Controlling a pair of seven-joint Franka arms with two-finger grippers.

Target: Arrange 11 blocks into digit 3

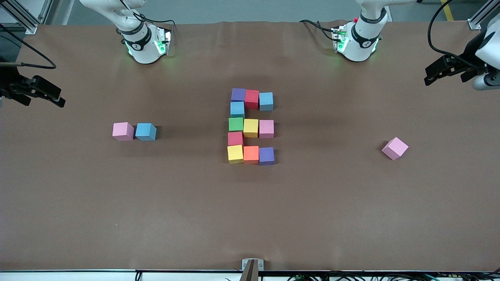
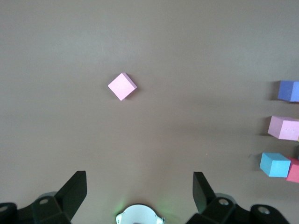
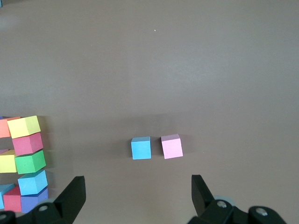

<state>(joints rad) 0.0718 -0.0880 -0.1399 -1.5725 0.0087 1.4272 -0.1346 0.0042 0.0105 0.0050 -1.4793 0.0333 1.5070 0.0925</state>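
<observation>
I am parking both grippers, left (image 1: 429, 78) and right (image 1: 58, 102), jaws apart, at frame edges, leaving the finished eleven-cube matte foam digit 3 (image 1: 250, 125) centre-frame unobstructed.

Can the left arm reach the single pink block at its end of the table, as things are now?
Probably yes. The pink block lies alone on bare table, apart from the figure, and nothing stands around it. The left claw is open and empty above that end. The block sits turned cornerwise, so the claw may need to rotate.
</observation>
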